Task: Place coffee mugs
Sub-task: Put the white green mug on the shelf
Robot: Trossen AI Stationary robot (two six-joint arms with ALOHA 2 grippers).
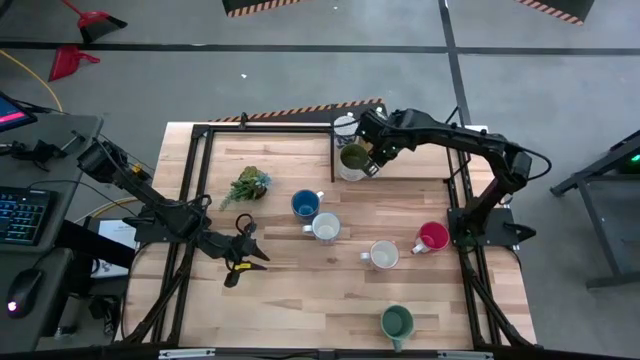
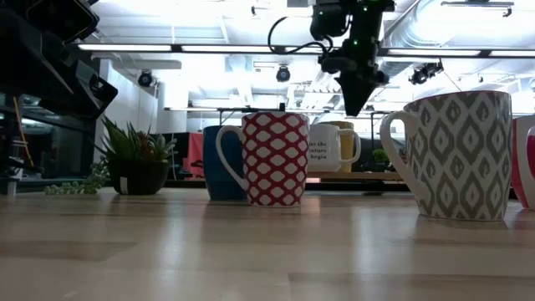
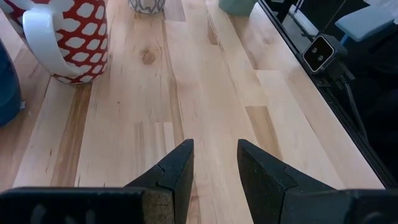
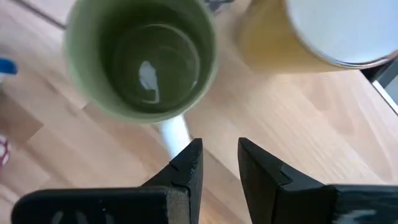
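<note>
Mugs number seven on the table from above: blue, patterned, olive green, cream, white, teal, red. Left claw hovers near the plant sprig, jaws narrowly parted, empty. Right claw hangs over the olive mug's handle, narrowly parted; the wrist view shows this. Low view alone shows lettering on a far mug.
</note>
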